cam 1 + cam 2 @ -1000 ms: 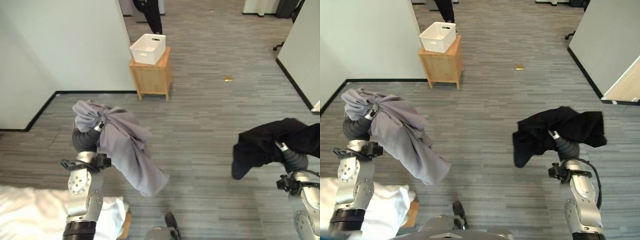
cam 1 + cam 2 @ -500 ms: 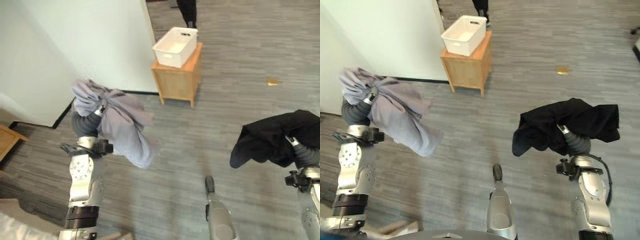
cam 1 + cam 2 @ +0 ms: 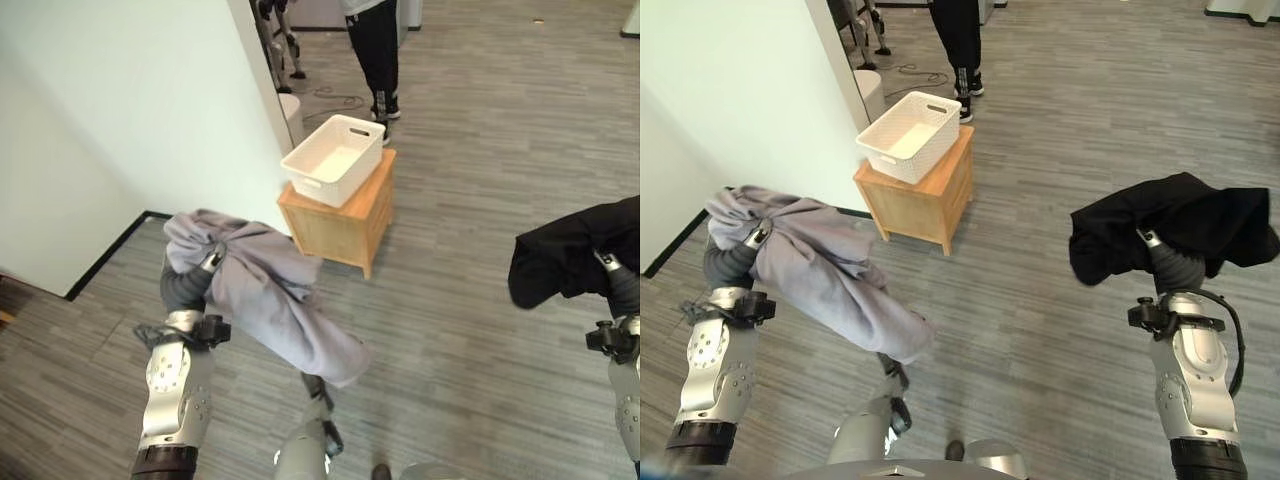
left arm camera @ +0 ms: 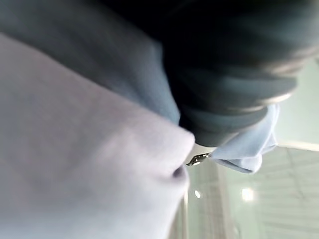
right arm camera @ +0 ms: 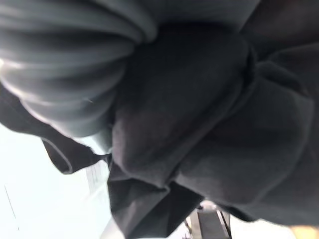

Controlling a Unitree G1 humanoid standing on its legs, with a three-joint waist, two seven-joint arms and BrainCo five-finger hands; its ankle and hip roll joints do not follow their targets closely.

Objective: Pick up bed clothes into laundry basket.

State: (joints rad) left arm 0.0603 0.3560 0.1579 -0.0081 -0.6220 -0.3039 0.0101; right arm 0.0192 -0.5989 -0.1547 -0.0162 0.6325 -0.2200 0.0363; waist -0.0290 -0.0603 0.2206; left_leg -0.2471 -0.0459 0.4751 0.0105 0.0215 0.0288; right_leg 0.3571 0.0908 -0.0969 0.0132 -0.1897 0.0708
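Where wall (image 3: 120, 110) ends, person (image 3: 372, 50) stands behind basket (image 3: 333, 160).

Grey garment (image 3: 820, 275) and black garment (image 3: 1170, 225) hide each robot hand's fingers.

black garment (image 5: 209, 124) bunched over right hand (image 5: 65, 59), dark ribbed cover showing, fingers hidden

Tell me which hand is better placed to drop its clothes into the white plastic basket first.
Left: the left hand with the grey garment is nearer the white plastic basket than the right hand.
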